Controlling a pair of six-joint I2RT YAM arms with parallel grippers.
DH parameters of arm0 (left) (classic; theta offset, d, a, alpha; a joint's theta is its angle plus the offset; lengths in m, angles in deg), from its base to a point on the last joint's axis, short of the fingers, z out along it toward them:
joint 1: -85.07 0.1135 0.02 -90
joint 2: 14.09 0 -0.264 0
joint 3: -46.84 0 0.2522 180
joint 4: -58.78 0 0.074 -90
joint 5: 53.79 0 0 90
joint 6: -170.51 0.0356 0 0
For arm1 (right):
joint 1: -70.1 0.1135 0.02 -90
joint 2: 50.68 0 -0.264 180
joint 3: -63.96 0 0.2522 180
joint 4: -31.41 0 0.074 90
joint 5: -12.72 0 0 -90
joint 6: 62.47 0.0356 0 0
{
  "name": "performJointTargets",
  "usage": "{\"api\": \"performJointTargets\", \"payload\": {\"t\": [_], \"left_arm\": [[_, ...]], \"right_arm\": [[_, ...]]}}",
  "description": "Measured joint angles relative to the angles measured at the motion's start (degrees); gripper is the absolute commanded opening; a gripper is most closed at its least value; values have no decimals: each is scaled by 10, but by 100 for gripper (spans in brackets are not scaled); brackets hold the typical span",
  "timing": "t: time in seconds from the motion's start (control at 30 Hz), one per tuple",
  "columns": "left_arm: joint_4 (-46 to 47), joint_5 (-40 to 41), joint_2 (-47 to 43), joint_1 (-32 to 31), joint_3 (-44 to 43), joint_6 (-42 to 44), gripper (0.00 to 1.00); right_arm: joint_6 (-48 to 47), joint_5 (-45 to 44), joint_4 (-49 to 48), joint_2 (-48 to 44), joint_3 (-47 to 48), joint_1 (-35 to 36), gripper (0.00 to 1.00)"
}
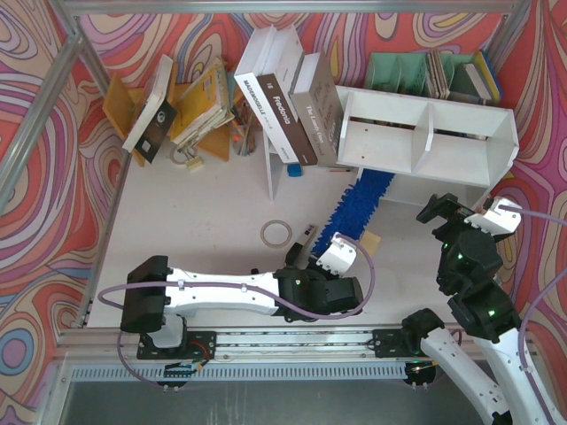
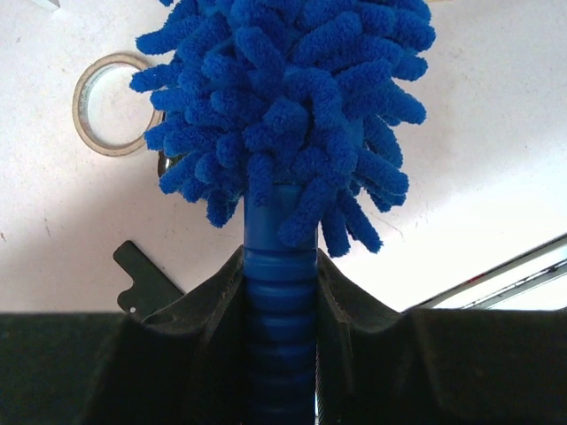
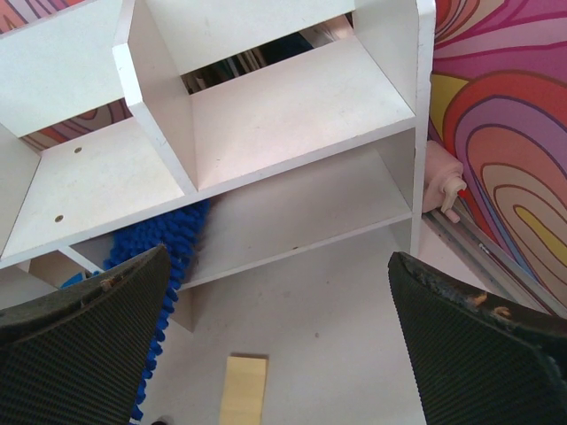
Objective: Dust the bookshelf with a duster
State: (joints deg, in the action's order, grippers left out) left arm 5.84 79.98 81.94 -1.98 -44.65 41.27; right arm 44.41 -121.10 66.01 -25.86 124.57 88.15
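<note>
We see a white tabletop set inside walls printed with swirling red, orange and purple bands, with a metal frame running along the edges. At the far left a tan wooden rack holds several leaning books, one with its dark cover turned toward us. Next to it, nearer the middle, three larger volumes stand tilted against one another. A clear tape ring lies flat on the table in front of them, and a small black flat piece lies just beside the left gripper. That gripper's jaws are pressed tight on the ribbed blue handle of the duster. Its fluffy head is held up above the table, pointing toward the back right, and its tip reaches the lower left opening of the bookshelf. We cannot tell whether the tip touches a board there. A pale yellow block rests on the table near the handle. The bookshelf stands at the back right, its upper level split by a divider into two open compartments. Behind it a pale green file organizer holds a few notebooks in its right-hand slots. The right gripper hovers in front of the bookshelf's right side with its jaws spread wide, gripping nothing.
</note>
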Motion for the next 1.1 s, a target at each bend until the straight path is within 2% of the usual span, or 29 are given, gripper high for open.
{"api": "performJointTargets", "payload": {"t": [0.47, 0.83, 1.1], "left_arm": [[16, -42, 34, 0, 16, 11, 0], [52, -50, 39, -34, -13, 87, 0], [49, -31, 38, -35, 1, 86, 0]], "right_arm": [[0, 4, 0, 0, 0, 0, 99], [0, 4, 0, 1, 0, 0, 99], [0, 4, 0, 1, 0, 0, 99]]}}
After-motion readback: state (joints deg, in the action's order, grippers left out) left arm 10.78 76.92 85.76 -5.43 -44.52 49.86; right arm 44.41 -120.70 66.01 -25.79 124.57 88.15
